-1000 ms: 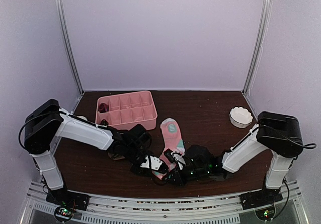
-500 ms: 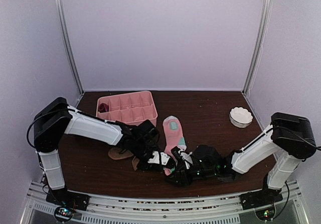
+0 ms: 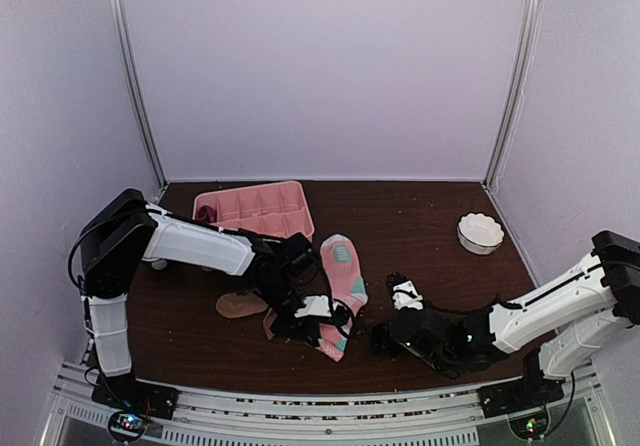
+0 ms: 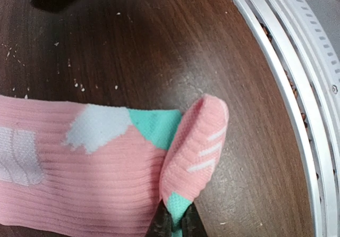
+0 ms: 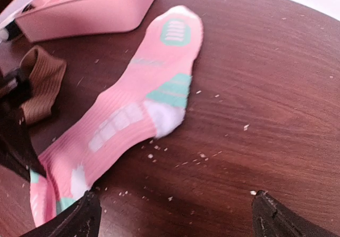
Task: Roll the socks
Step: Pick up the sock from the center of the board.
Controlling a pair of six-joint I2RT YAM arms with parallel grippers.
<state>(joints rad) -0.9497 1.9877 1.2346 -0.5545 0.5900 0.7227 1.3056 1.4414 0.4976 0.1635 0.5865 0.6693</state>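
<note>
Left gripper point(image 4: 175, 225): now clamped on the folded-over end of the pink sock point(image 3: 343, 266). Fold right at the fingertips, rest of sock flat on the tabletop point(image 3: 420, 236) beyond. Behind the wrist, tan sock point(image 3: 240, 305), not held. Right gripper point(image 5: 178, 218): newly spread wide, backed off rightward, sock ahead-left. Judged: fold handed over; rolling proceeds from left side.

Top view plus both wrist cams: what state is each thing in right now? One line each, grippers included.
pink sock: flat on the table, near end folded over and pinched.
left gripper: shut on the pink sock's folded end.
right gripper: open, holding nothing.
tan sock: unrolled, lying loose.
pink tray: upright.
white bowl: upright, looks empty.
</note>
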